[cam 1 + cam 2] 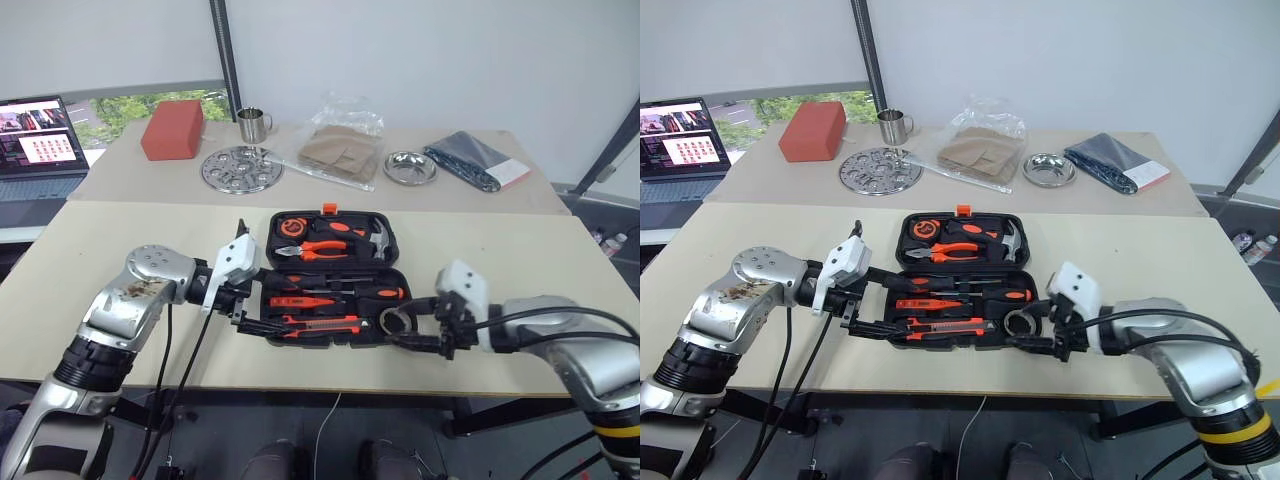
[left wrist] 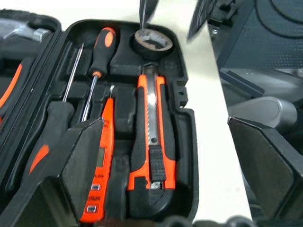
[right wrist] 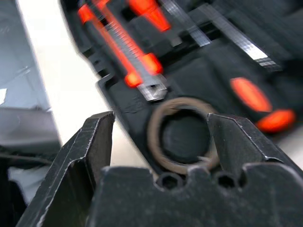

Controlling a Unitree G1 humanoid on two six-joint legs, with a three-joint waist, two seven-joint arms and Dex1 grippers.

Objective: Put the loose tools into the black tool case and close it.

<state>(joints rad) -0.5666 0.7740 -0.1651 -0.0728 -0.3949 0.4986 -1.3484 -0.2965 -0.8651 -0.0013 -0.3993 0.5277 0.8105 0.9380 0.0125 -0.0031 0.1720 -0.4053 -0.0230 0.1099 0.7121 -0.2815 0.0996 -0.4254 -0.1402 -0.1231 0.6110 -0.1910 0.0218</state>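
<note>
Open black tool case (image 1: 333, 215) sits near the table (image 1: 120, 240) front edge.

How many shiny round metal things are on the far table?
3: a perforated metal disc toward the left, a metal cup just behind it, and a small steel bowl toward the right. Others could be hidden behind the plastic bag.

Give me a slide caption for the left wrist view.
Open left gripper over the black tool case, utility knife and tape roll seated.
</note>
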